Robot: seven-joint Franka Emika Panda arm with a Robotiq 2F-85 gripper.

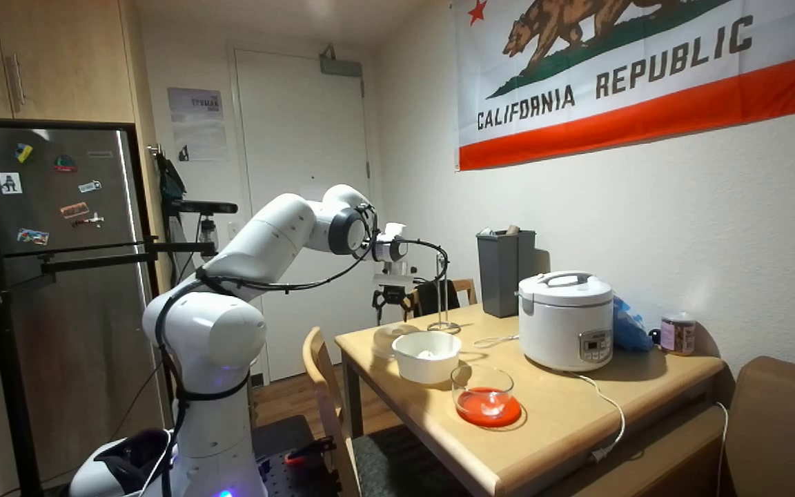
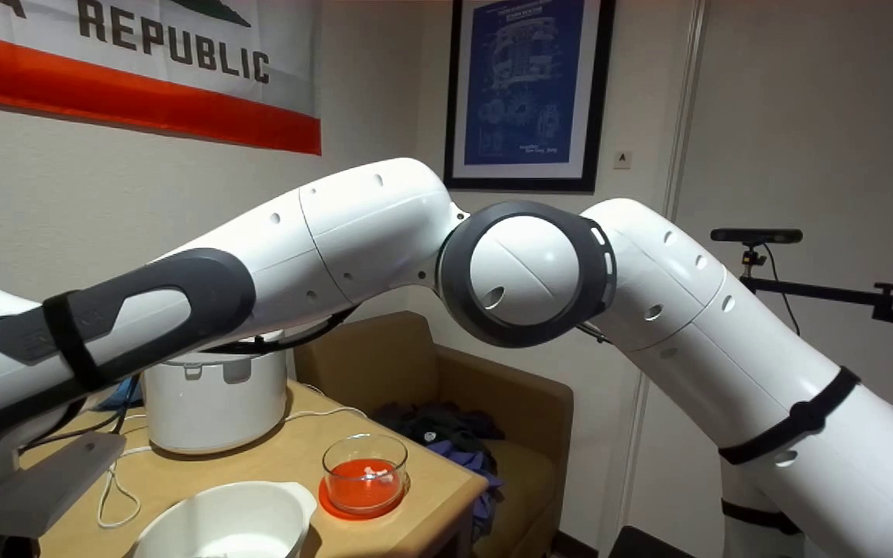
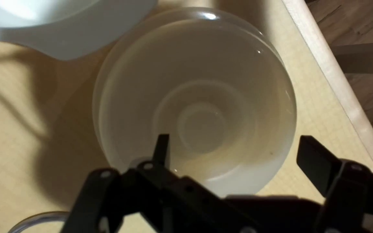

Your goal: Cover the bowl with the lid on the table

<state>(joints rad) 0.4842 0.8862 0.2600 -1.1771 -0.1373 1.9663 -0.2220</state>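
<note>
A round, see-through lid (image 3: 199,113) lies on the table in the wrist view, partly covered by my fingers at its lower edge. Right beside it, at upper left, is the off-white bowl (image 3: 76,38), cut off by the frame. In an exterior view the bowl (image 1: 427,369) stands upright with its top uncovered, and the lid (image 1: 384,338) is partly behind it. My gripper (image 1: 393,319) hangs pointing down above the lid. Its jaws stand wide apart in the wrist view, one finger (image 3: 163,149) over the lid, the other beyond its right edge, nothing gripped between them.
A clear glass container (image 1: 470,379) sits on a red disk (image 1: 513,415) near the bowl. A metal stand (image 1: 444,328) rises close behind the bowl. The white rice cooker (image 1: 566,335), a grey bin (image 1: 497,276) and a jar (image 1: 678,337) line the wall side. The table edge (image 3: 338,87) runs near the lid.
</note>
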